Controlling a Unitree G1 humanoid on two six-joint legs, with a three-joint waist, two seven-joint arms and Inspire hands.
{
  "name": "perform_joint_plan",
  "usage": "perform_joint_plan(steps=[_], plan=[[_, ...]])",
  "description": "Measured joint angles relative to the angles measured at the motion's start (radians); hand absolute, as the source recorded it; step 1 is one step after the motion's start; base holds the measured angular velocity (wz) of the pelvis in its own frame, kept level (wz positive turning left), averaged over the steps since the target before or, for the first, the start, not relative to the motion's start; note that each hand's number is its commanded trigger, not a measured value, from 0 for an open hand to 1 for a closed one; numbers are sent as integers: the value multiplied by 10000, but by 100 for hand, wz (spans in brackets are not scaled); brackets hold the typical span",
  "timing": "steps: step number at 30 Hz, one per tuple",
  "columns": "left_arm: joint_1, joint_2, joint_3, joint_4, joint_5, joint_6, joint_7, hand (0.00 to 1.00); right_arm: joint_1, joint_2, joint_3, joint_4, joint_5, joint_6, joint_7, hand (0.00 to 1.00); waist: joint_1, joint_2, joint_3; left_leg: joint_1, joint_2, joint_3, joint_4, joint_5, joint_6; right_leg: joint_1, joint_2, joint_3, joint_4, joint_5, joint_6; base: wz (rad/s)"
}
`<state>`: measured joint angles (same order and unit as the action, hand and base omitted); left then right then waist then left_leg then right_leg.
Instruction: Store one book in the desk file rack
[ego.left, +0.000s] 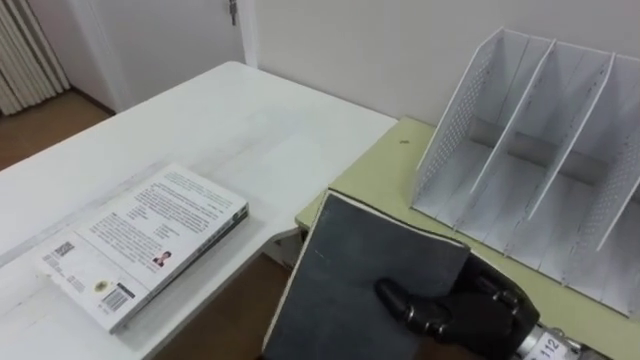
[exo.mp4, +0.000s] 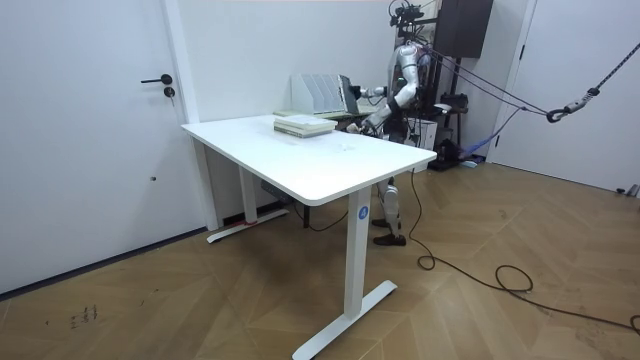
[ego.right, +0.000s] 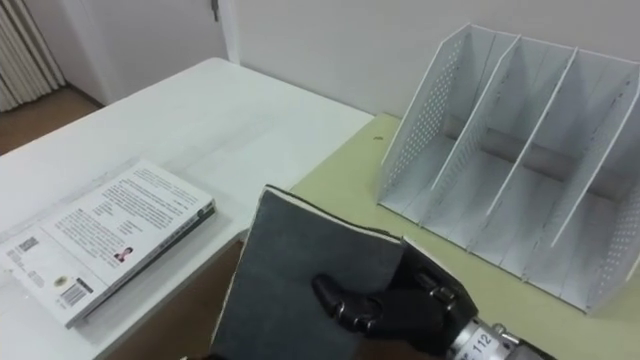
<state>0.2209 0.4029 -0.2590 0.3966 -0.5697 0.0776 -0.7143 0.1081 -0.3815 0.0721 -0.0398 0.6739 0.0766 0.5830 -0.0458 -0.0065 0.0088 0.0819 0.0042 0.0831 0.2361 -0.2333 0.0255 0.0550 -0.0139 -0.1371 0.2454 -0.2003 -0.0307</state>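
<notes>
Room: white desk near a door, with a low yellow-green side table butted against its far end; the robot stands at that table, facing the rack.
Rack: white perforated file rack upright on the side table, every slot that shows is bare.
Book in hand: dark-covered book, tilted, hanging over the side table's near corner and the gap beside the desk; its top corner is near the rack's left front but outside it.
Right hand: fingers and thumb curled round the dark book's right edge, clamping it.
Left hand: low before the body in the room view, too small to read.
Other book: pale printed book flat on the desk, untouched, well apart from the rack.
Done: pick-up and carry, by the look of it.
Left: stand the book upright, line it up with a slot, slide it in, let go.
</notes>
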Motion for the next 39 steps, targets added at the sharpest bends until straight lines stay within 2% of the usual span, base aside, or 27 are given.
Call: perform_joint_plan(steps=[4, 7, 9, 12, 15, 18, 21, 24, 26, 28, 29, 32, 34, 39], plan=[[182, -298, -14, 679, 567, -17, 567, 0, -114, 157, -227, -611, -1815, -23, -1276, 100, -69, -73, 30, -21, -6, 105, -69, 0, 0, -41, 39, 152, -21, 0, 1, -9], [370, -421, -74, 1023, 596, -285, 989, 0, -108, 403, -261, -1104, -2776, -169, -2436, 100, -56, -75, 6, 4, -14, 179, -138, 0, 0, -40, 135, 282, -39, 3, -2, -8], [423, -644, -134, 1626, 626, -523, 1301, 0, -105, 698, -273, -1424, -3361, -422, -3317, 100, -40, -34, -19, 53, -13, 211, -150, 0, -1, -32, 146, 309, -58, 18, -7, -4], [458, -936, -180, 2288, 624, -662, 1594, 0, -141, 1036, -258, -1639, -4154, -701, -4468, 100, 10, -29, -22, 122, 6, 325, -168, 0, -1, 0, 166, 406, -73, 18, -7, -9], [457, -1180, -184, 2981, 618, -1005, 1794, 0, -208, 1104, -266, -1745, -4745, -851, -5286, 100, 7, 4, -20, 177, 10, 470, -226, 1, -1, 27, 167, 377, -80, 18, -6, -3], [456, -1354, -46, 3954, 595, -1292, 2148, 0, -209, 1400, -327, -2051, -5147, -1236, -6622, 100, -10, 29, -18, 154, 10, 469, -303, 3, -4, -16, 158, 290, -90, 18, -6, 3], [450, -1571, 207, 4540, 596, -1503, 2408, 0, -460, 1458, -528, -2178, -5822, -1510, -7534, 100, 27, 78, -41, 172, -3, 484, -308, 2, -3, -42, 159, 325, -145, 13, 3, 0], [470, -1616, 288, 5035, 620, -1525, 2643, 0, -791, 1460, -782, -2332, -6071, -1558, -8267, 100, 7, 84, -58, 177, -1, 472, -339, 2, -4, -35, 178, 321, -231, 25, 15, 0], [566, -1670, 317, 5322, 622, -1538, 2916, 0, -934, 1468, -989, -2554, -6233, -1852, -9023, 100, 45, 90, -65, 180, -1, 460, -370, 2, -4, -25, 187, 310, -223, 29, 13, 0], [569, -1773, 464, 5550, 620, -1554, 3040, 0, -1035, 1473, -999, -2658, -6399, -1983, -9482, 100, 101, 91, -67, 184, 1, 471, -375, 4, -5, -30, 191, 313, -224, 32, 10, 0], [554, -1880, 585, 5797, 614, -1678, 3137, 0, -1061, 1474, -1000, -2688, -6400, -2062, -9688, 100, 122, 71, -77, 185, 1, 473, -376, 4, -5, -27, 189, 306, -225, 32, 11, 0], [437, -1953, 663, 6248, 601, -1885, 3326, 0, -1075, 1473, -1052, -2701, -6444, -2127, -10182, 100, 216, -16, -101, 163, 1, 472, -393, 5, -5, 9, 188, 251, -239, 32, 11, 0], [386, -2035, 892, 6508, 615, -1964, 3350, 0, -1139, 1467, -1215, -2700, -6454, -2127, -10427, 100, 245, -75, -81, 165, -6, 459, -403, 5, -5, 25, 176, 203, -241, 32, 11, 0], [383, -2128, 1309, 6849, 574, -2013, 3399, 0, -1654, 1423, -1855, -2684, -6421, -2172, -11460, 100, 245, -223, -87, 199, -10, 367, -398, 6, -4, 111, 159, 20, -281, 33, 13, 3]])
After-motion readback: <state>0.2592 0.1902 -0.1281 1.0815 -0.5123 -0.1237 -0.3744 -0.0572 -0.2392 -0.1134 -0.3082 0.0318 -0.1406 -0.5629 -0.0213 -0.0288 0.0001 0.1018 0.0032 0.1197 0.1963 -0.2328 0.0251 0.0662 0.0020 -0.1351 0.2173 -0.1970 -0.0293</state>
